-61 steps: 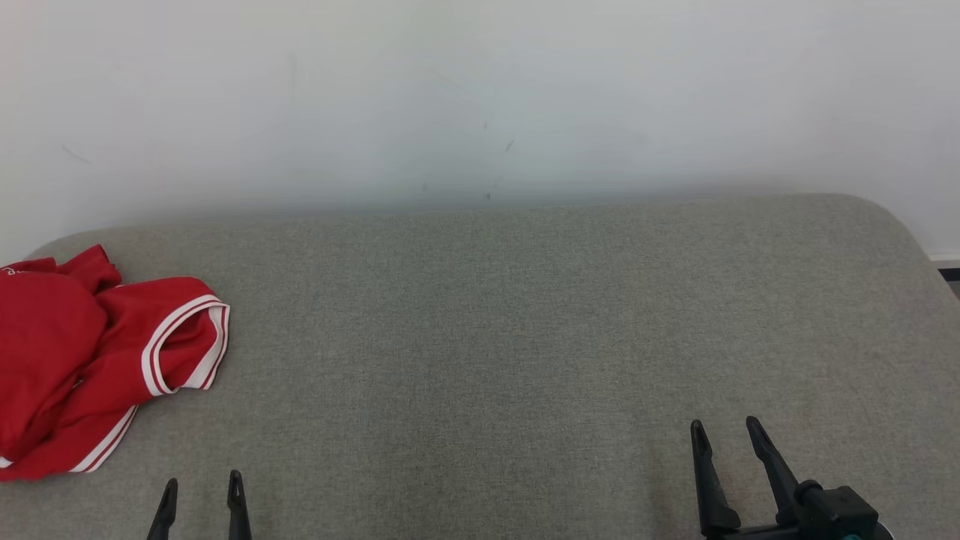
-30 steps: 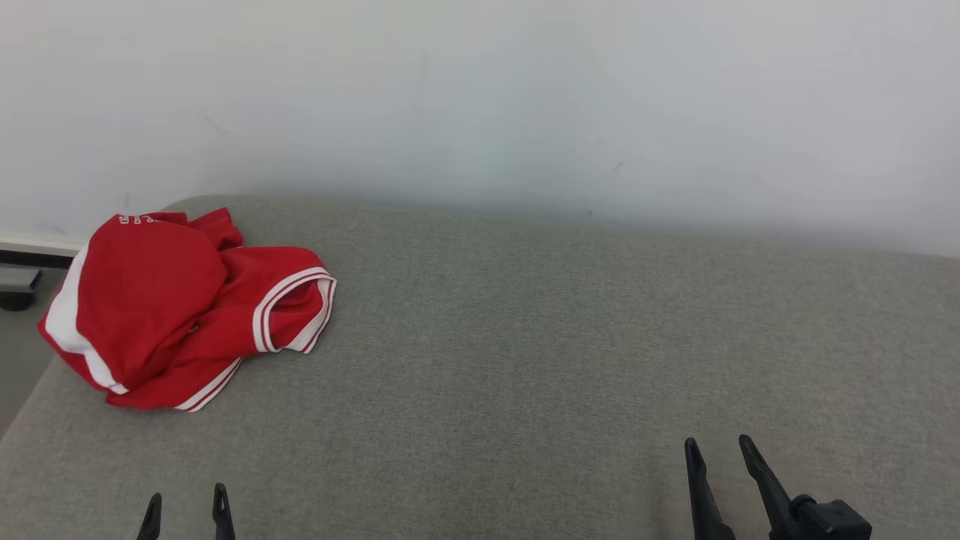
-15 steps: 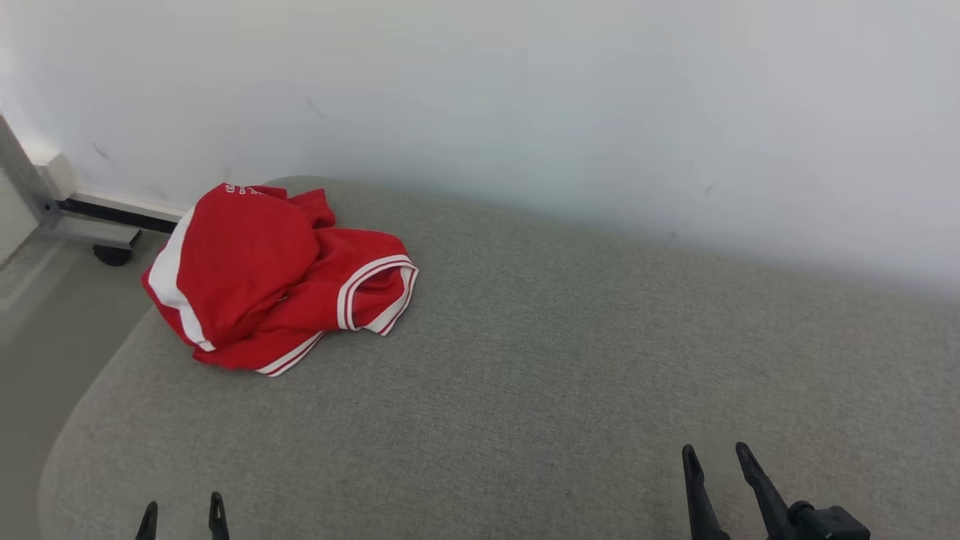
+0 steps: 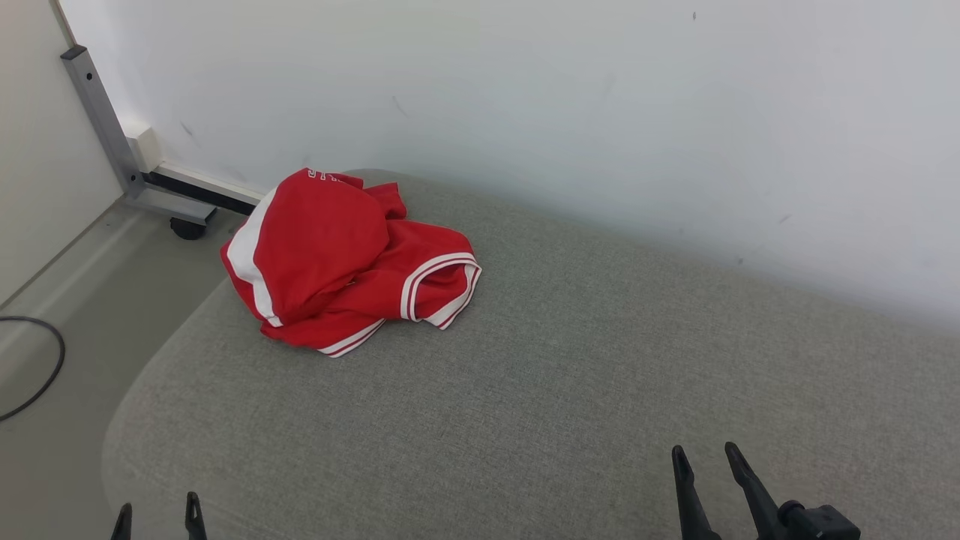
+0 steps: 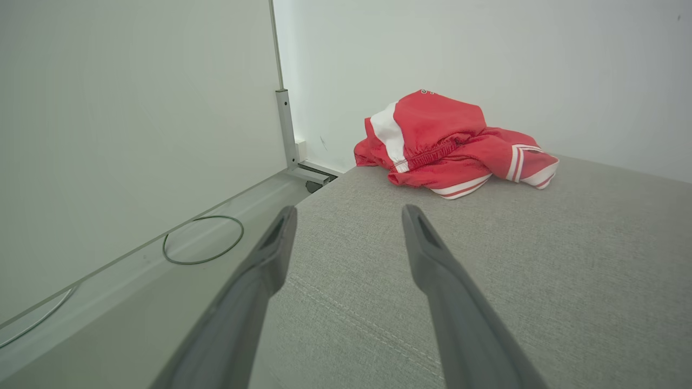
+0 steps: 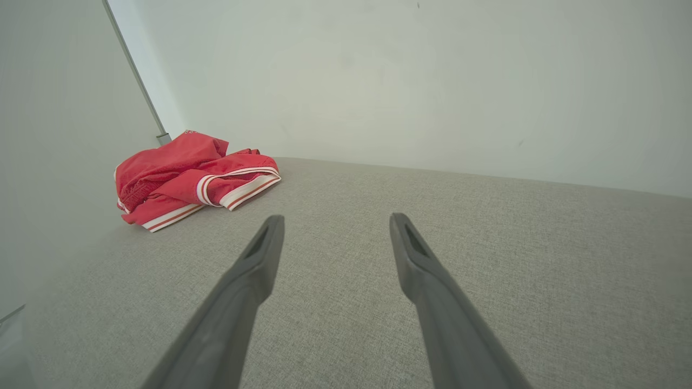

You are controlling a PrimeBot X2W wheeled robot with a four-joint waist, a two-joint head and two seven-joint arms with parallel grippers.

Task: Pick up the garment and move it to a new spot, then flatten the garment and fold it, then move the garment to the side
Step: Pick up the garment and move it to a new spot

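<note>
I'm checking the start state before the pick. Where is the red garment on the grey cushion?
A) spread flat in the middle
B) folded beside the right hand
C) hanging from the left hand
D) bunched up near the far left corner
D: the garment lies crumpled at the far left corner of the cushion, well apart from the open left hand and right hand.

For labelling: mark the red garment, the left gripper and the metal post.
red garment [image 4: 322, 240], head view, on the smooth red panel of the heap.
left gripper [image 5: 348, 208], left wrist view, midway between its open fingertips.
metal post [image 4: 101, 112], head view, halfway up its slanted shaft.
</note>
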